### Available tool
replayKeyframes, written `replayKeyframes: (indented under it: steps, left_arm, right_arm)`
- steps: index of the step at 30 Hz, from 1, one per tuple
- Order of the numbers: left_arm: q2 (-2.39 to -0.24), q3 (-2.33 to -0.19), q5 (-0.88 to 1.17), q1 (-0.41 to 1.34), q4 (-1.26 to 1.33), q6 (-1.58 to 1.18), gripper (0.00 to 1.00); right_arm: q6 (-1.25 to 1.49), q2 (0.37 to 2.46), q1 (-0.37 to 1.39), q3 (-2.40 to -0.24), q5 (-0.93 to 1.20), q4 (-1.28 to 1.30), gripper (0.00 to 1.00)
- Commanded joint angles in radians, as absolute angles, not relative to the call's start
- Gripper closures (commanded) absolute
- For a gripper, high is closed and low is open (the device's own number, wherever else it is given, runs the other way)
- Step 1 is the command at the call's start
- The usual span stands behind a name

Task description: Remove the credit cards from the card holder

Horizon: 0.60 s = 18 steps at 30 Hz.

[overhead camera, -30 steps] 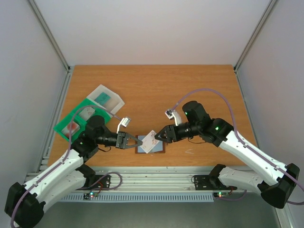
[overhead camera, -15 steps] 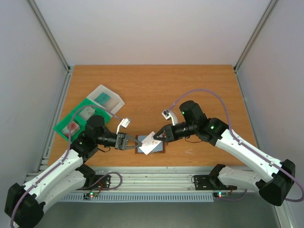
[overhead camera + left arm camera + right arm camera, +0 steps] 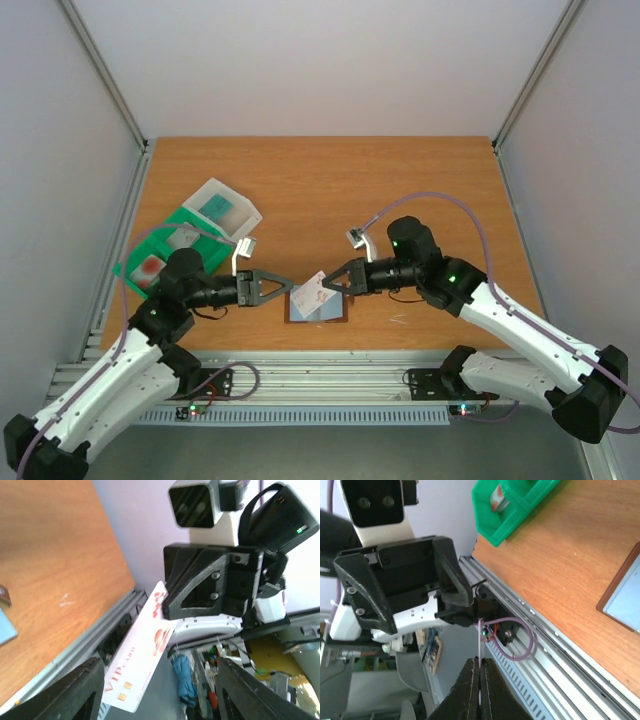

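Wooden table [image 3: 400,180], card holder [image 3: 336,311] lying open, right pincer [image 3: 334,285] clenched on credit card [image 3: 314,293], left pincer [image 3: 286,286] released.

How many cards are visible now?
4: white card in the right gripper, teal card in the clear box, red card and whitish card in the green tray; the wallet may hide more.

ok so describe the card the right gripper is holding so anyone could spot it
On the wooden table, find the open brown card holder near the front edge. Just above it the right gripper pinches one card. It alone is tilted in the air, white with red marks.
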State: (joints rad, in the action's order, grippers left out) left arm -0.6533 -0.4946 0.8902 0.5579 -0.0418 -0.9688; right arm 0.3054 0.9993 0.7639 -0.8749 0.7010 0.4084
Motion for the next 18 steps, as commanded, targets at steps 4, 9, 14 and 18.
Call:
replayKeyframes:
  steps: [4,9,14,18]
  left_arm:
    - [-0.525,-0.489,0.651,0.56,-0.054,-1.092,0.32]
    - [-0.49,-0.45,0.621,0.56,-0.043,-1.128,0.3]
    - [-0.487,-0.379,0.629,0.56,0.118,-1.23,0.33]
    - [-0.51,-0.35,0.642,0.56,0.216,-1.295,0.43]
  right_arm:
    - [0.514,0.973,0.765,-0.825,0.631,0.159,0.99]
    - [0.575,0.963,0.765,-0.811,0.581,0.083,0.99]
    - [0.612,0.963,0.765,-0.808,0.536,0.035,0.99]
    - [0.641,0.977,0.764,-0.805,0.537,0.003,0.99]
